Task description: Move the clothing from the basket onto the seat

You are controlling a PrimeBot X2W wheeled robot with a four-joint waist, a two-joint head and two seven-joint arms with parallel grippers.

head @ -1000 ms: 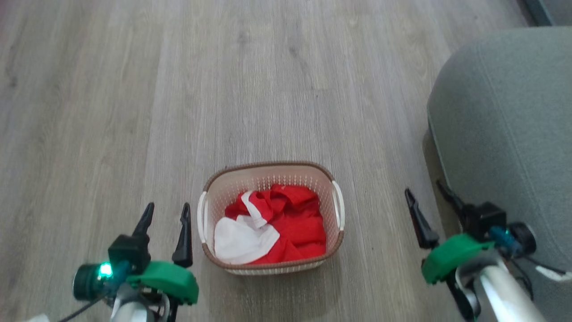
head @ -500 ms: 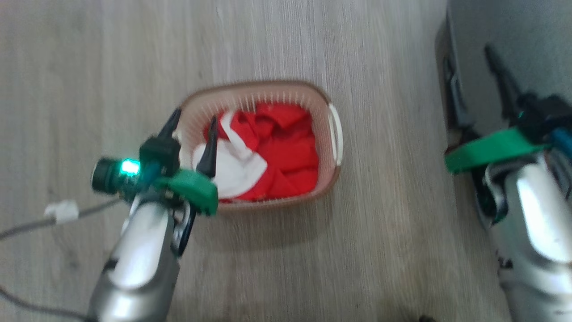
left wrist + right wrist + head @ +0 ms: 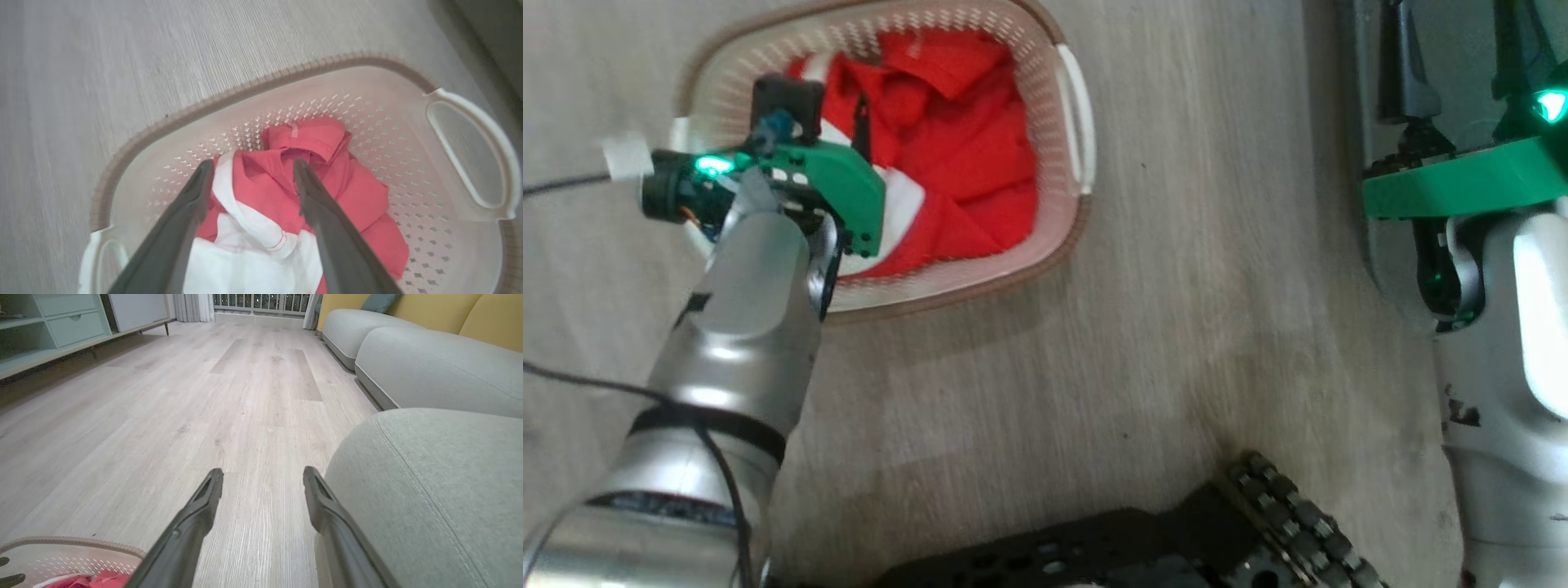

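Red cloth with white panels and white trim, the clothing [image 3: 286, 192], lies bunched inside the basket [image 3: 261, 81], which stands on the pale wood floor [image 3: 245, 396]. One small pale tag [image 3: 293, 130] sits on the folded red collar, and its marks are too small to read. The head view is smeared with blur. There the basket's far rim is cut off by the top edge, and the left arm's green wrist mount [image 3: 841, 184] covers part of the white panel and the basket's near left side, while one white handle [image 3: 1080, 122] shows clearly. In the left wrist view the basket's near wall runs out of frame at the bottom. In the right wrist view just a corner of the rim and a scrap of red show at the lower left edge. The left gripper [image 3: 253, 163] reaches down into the basket with its jaws spread wide. Its two dark fingertips straddle the collar fold and the white trim and grasp nothing. Whether the tips touch the cloth cannot be told. The right gripper [image 3: 263, 473] hangs low over the floor with its jaws equally wide and nothing between them. It is just beside the rounded, stitched corner of the grey seat [image 3: 429, 490], which stands apart from the basket.
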